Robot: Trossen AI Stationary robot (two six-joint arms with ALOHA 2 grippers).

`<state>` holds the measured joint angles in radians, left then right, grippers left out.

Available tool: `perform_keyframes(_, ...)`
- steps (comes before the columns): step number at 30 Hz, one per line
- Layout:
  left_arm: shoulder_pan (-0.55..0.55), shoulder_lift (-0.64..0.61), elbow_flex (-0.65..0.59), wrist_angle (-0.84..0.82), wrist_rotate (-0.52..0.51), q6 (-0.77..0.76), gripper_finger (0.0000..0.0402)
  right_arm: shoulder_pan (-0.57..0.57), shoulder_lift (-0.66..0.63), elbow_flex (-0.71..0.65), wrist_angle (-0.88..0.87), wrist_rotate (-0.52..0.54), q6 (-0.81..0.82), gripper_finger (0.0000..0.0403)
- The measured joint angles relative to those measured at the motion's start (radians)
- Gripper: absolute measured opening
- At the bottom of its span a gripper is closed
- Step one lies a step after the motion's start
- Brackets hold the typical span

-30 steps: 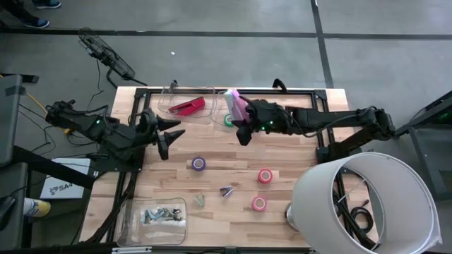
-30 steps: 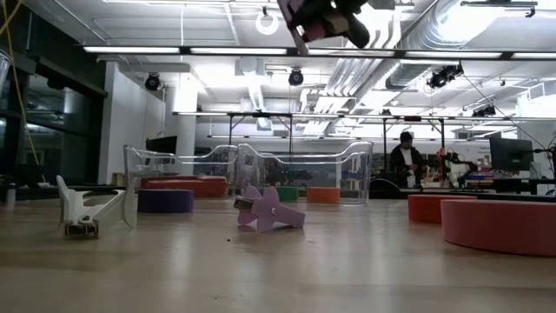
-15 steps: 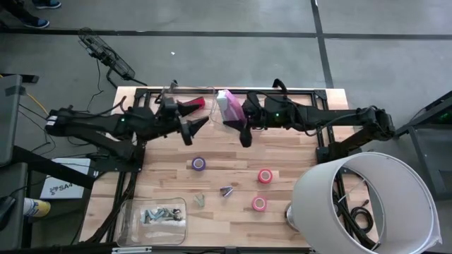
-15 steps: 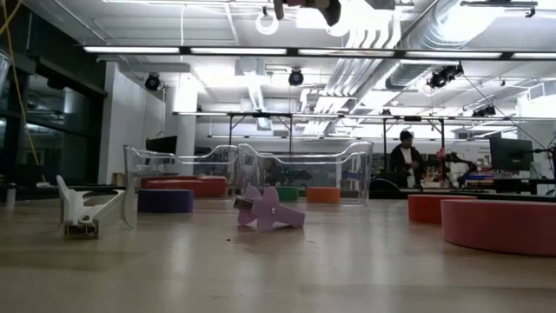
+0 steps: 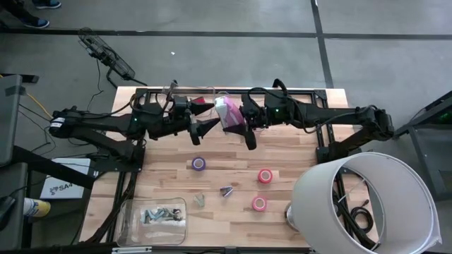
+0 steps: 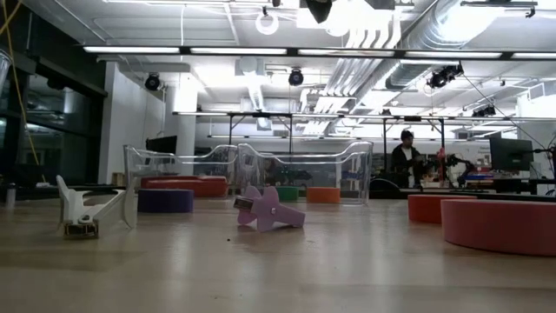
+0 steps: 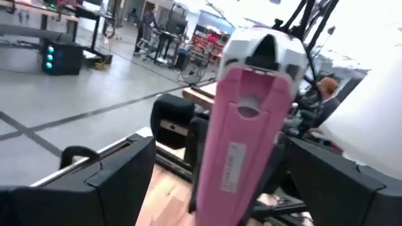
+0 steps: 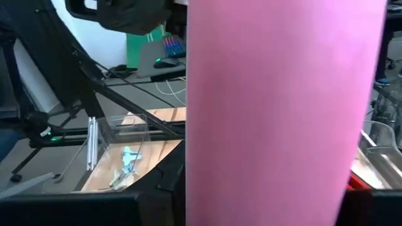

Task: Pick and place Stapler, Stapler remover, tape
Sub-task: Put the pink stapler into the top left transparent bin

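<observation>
Left wrist view shows the step best: the pink stapler (image 7: 245, 119) stands upright between the two dark fingers (image 7: 110, 179) of the left gripper (image 5: 206, 125), which are spread wide on each side and, as far as I can see, do not touch it. Behind it, the right gripper (image 5: 236, 120) holds the stapler, fingers closed on its body; in the right wrist view the pink body (image 8: 282, 107) fills almost everything in front of those fingers.

It looks to me like a handover above the far part of the table (image 5: 296, 176). To do it well, the left fingers should close on the middle of the body, square to it, and the right should let go only after that grip is firm.

Farther from the fingers, the purple tape (image 5: 199, 164) and two red-pink rolls (image 5: 265, 176) lie on the wood, well apart, with the purple stapler remover (image 5: 226, 190) between them.

Compared with one second ago, the left arm has reached from the table's left edge toward the middle, its fingers have opened wider, and the right arm has brought the stapler to meet it.
</observation>
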<state>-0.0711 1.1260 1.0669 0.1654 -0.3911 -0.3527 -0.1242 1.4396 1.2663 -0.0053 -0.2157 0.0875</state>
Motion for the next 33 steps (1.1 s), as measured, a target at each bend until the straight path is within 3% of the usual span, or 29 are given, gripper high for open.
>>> perform_keyframes(7,-0.001,0.036,0.001,0.081,0.068,0.016,0.0347,-0.014,0.013,0.0,0.023,-0.051,-0.01,0.0127)
perform_keyframes(17,-0.001,0.077,0.001,0.122,0.066,0.01,0.0347,-0.003,0.108,-0.001,0.162,-0.139,0.033,0.0127)
perform_keyframes(33,-0.001,0.088,0.0,0.132,0.033,0.011,0.0347,-0.004,0.18,0.0,0.273,-0.171,0.057,0.0127)
